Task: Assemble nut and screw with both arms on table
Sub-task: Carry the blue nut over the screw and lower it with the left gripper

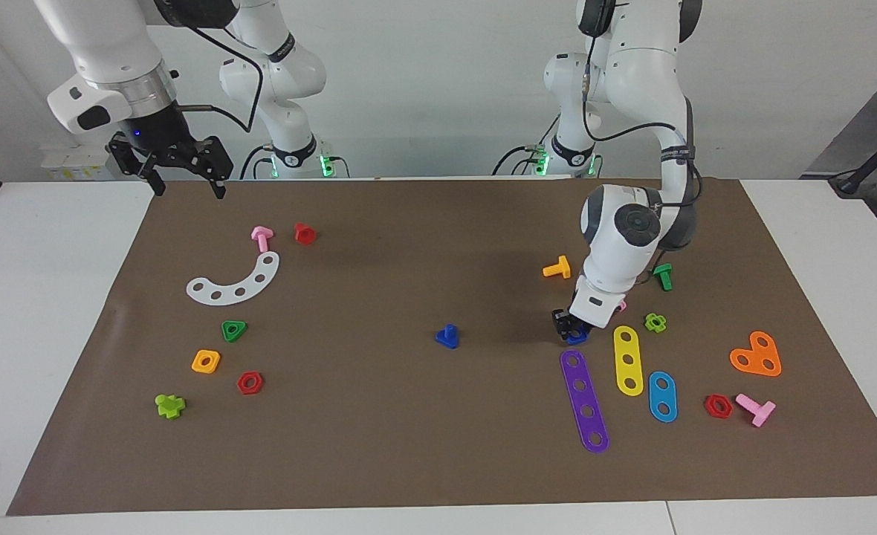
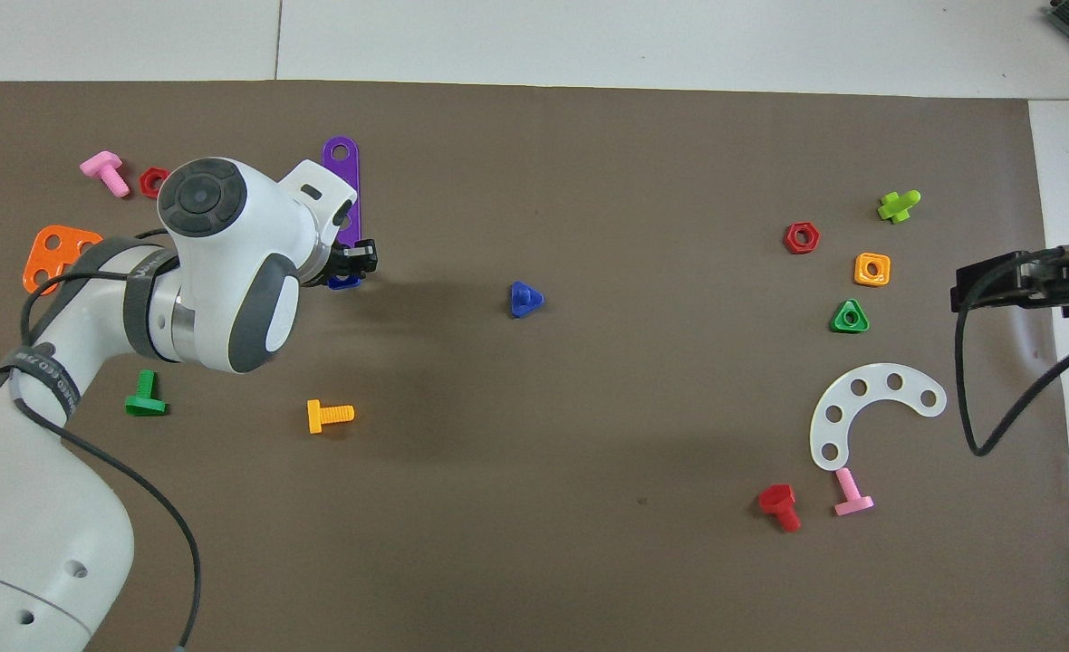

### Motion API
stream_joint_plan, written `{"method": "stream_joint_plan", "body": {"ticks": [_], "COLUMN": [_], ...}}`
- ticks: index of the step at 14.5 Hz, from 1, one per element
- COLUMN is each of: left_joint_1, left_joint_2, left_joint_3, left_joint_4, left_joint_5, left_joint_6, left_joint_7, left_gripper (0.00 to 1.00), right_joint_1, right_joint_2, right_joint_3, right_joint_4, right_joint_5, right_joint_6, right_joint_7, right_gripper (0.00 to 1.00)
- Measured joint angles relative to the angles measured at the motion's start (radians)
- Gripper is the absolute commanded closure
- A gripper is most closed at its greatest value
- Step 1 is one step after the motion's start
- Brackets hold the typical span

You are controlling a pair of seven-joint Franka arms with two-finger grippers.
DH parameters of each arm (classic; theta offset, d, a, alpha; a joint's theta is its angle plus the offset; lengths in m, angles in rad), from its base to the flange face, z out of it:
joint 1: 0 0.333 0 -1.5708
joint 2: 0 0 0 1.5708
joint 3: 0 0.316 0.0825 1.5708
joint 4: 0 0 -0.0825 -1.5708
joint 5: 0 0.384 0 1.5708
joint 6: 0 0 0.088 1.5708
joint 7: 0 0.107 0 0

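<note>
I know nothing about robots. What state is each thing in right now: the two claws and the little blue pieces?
Left black two-finger gripper: jaws shut on the small blue plastic square nut.
Right black two-finger gripper: jaws open, empty, raised, waiting.
Nut: gripped, not yet on the bolt.
Small blue plastic bolt: standing head down, shaft up, untouched.

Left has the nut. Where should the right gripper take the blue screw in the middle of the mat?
The screw stands on its wide flat head, its short shaft pointing up, with bare mat around it. I'd bring the open right gripper straight down and pinch the shaft from both sides; the head lies too flat to grip.
</note>
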Motion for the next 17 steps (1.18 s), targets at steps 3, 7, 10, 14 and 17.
{"method": "stream_joint_plan", "body": {"ticks": [3,7,10,14,17], "left_joint_1": [-0.067,-0.166,-0.211,-0.261,-0.281], "left_joint_2": [0.033,0.1,0.136,0.154,0.17], "left_joint_3": [-0.002,-0.002,-0.002,-0.003,-0.002], "left_joint_4": [0.107,0.238,0.311,0.339,0.34], "left_joint_5": [-0.012,-0.068,-0.088,-0.116,-0.119], "left_joint_6": [-0.078,-0.167,-0.207,-0.217,-0.217], "left_joint_7": [-0.003,-0.017,-0.036,-0.063,-0.072], "left_gripper": [0.7,0.7,0.7,0.7,0.7], "right_joint_1": [-0.021,-0.025,-0.021,-0.022,-0.022], "right_joint_2": [-0.006,-0.014,-0.015,-0.015,-0.015], "right_joint_3": [-0.001,-0.001,0.003,0.002,0.002], "right_joint_4": [-0.025,-0.027,-0.025,-0.025,-0.025], "right_joint_5": [0.0,0.0,0.002,0.003,0.003], "right_joint_6": [-0.001,-0.001,0.004,0.004,0.004], "right_joint_7": [0.0,0.0,0.0,0.0,0.001], "right_gripper": [0.0,0.0,0.0,0.0,0.0]}}
